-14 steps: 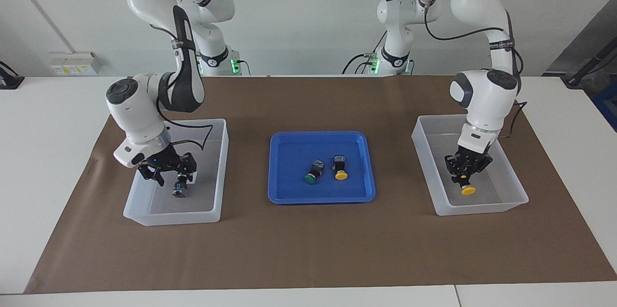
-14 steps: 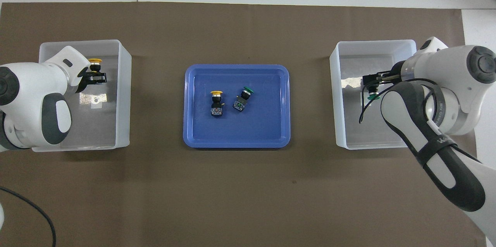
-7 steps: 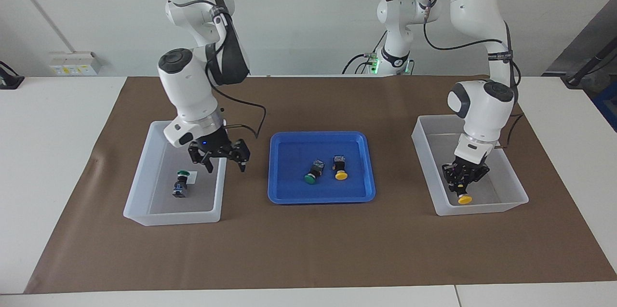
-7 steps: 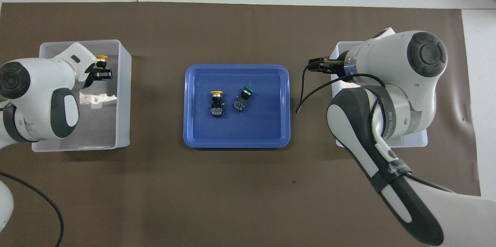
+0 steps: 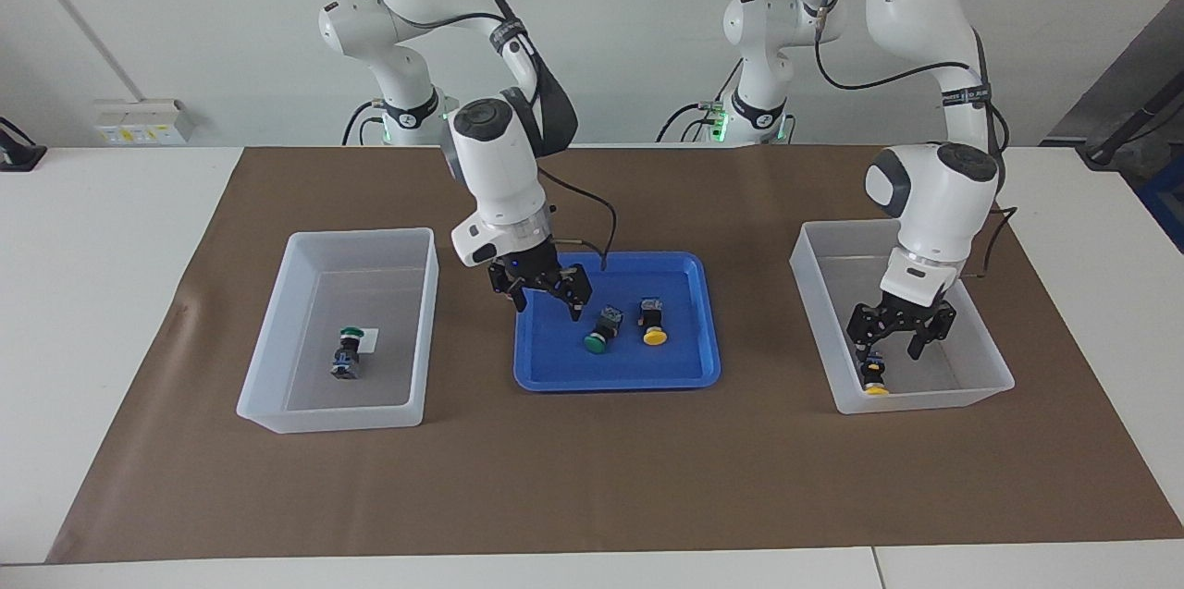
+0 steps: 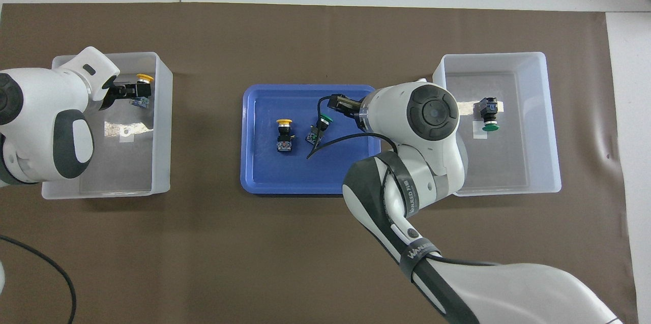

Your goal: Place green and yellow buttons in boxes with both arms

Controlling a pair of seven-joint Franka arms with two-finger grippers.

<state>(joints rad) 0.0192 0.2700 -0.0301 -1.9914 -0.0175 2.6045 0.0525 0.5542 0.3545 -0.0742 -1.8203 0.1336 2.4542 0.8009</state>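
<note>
The right pincer point(image 5: 548, 291) is hanging with fingers apart over the blue tray point(image 5: 555, 367) at mid-counter, and the green button point(image 5: 599, 333) is lying just beside it, toward the left arm's end, cap pointing away from the robots. The left pincer point(image 5: 895, 335) is hovering with fingers apart over a yellow button point(image 5: 873, 378) in its box point(image 5: 994, 367).

I see the white desk point(image 5: 111, 228) carrying a brown mat point(image 5: 592, 478); on the mat sit two translucent boxes point(image 5: 342, 330) point(image 5: 902, 330) with a blue tray point(image 5: 618, 376) between them.
</note>
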